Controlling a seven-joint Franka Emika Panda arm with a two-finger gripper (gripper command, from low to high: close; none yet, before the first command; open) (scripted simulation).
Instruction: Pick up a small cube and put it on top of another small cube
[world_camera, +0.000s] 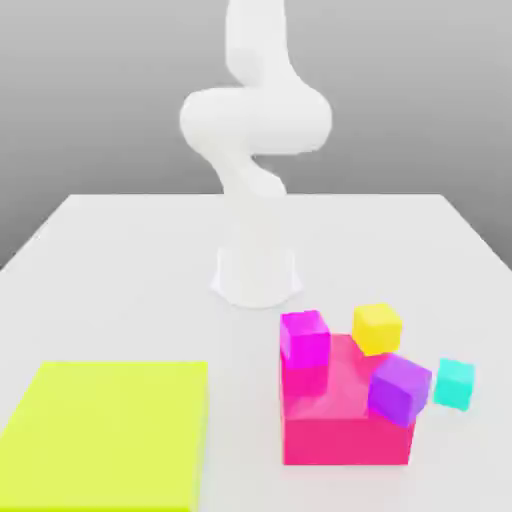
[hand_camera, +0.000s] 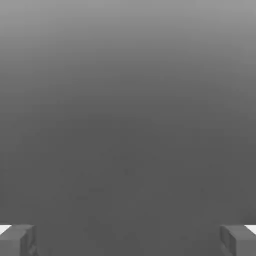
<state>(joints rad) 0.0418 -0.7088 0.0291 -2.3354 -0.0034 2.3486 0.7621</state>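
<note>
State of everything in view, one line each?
Gripper: open, nothing between the fingers.
Cyan cube: ungripped, nothing on top.
Purple cube: ungripped, nothing on top.
Yellow cube: ungripped, nothing on top.
Magenta cube: ungripped, nothing on top.
Yellow-green slab: flat, bare on top.

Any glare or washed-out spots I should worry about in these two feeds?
Exterior view: arm bleached nearly featureless white, tabletop pale too, cubes strongly saturated; hand view: smooth grey gradient, darker around the claw.
</note>
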